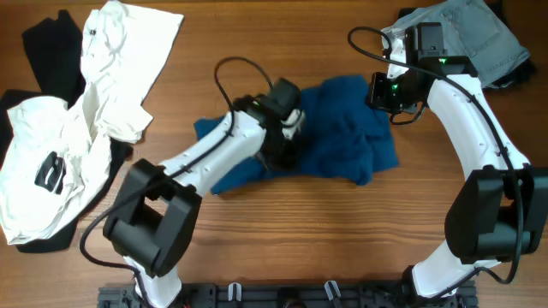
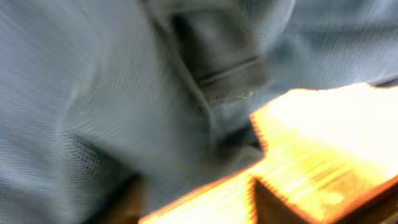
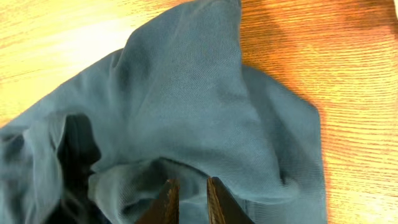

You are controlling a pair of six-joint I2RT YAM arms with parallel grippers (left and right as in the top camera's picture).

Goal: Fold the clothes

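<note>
1. Spreading flat comes first, I'd judge: clothes [image 1: 342, 141] lie crumpled mid-frame on table [image 1: 282, 239]; pull edges outward, slow, w/o bunching.
2. Left gripper [image 1: 289, 141] sits over clothes' centre; wrist view too blurred, can't tell its fingers' state.
3. Right gripper [image 3: 191, 182] at clothes' upper-right edge; fingers [image 3: 165, 202] narrow, cloth directly under tips, not pinching it.

One deep-blue garment [image 1: 342, 137] lies on the table [image 1: 300, 239]. There are two white T-shirts, an upper [image 1: 128, 51] and a lower [image 1: 26, 145], one pair of pale denim jeans [image 1: 479, 34], one black cloth [image 1: 51, 51], and two robot arms, left [image 1: 205, 154] and right [image 1: 479, 137].
</note>
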